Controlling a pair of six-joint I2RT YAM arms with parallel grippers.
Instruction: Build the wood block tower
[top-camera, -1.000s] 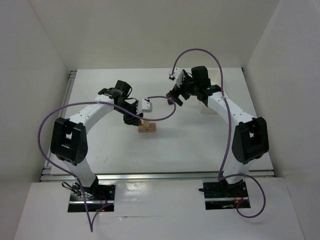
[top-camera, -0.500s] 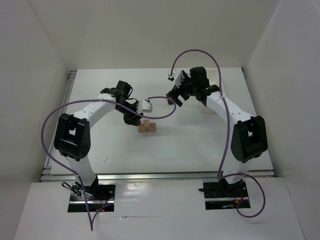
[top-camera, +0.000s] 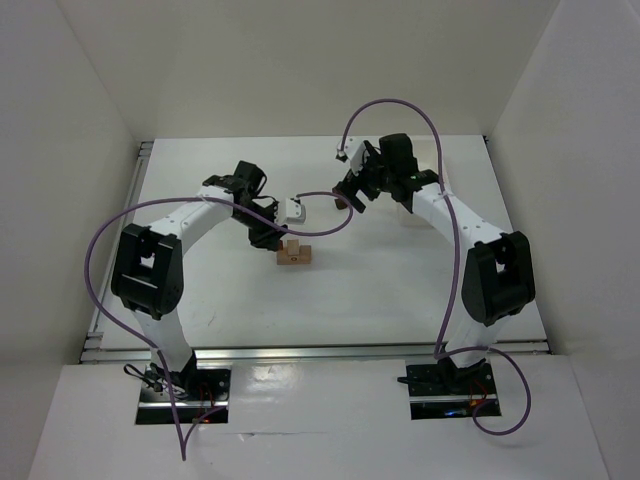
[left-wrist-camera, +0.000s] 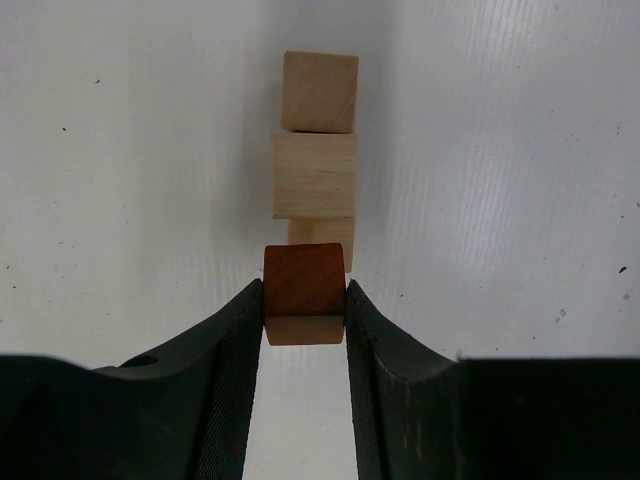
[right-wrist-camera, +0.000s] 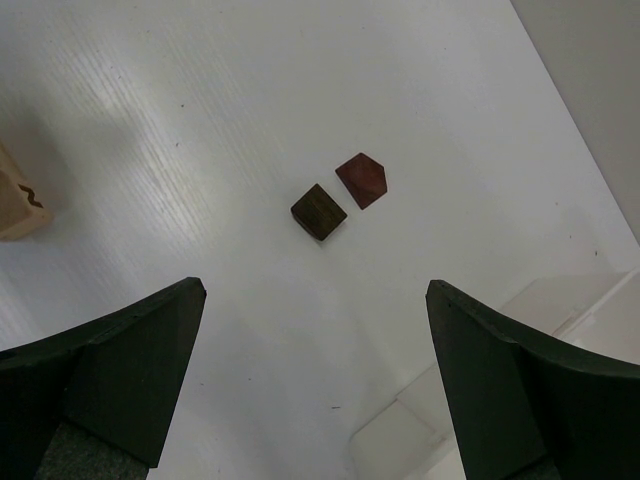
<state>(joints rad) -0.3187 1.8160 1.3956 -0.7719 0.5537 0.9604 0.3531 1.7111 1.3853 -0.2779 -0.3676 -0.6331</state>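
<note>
The wood block tower is a small cluster of pale blocks at mid-table. In the left wrist view it shows as a tan cube, a pale block and a small pale block in a row. My left gripper is shut on a reddish-brown block, right at the near end of that row; it also shows in the top view. My right gripper is open and empty above a dark brown block and a reddish block; it also shows in the top view.
A white tray lies at the lower right of the right wrist view, and to the right of the right gripper in the top view. A pale block shows at the left edge of the right wrist view. White walls enclose the table.
My left arm's elbow has shifted slightly while its gripper stays at the block cluster with the block. The right gripper has barely moved.
</note>
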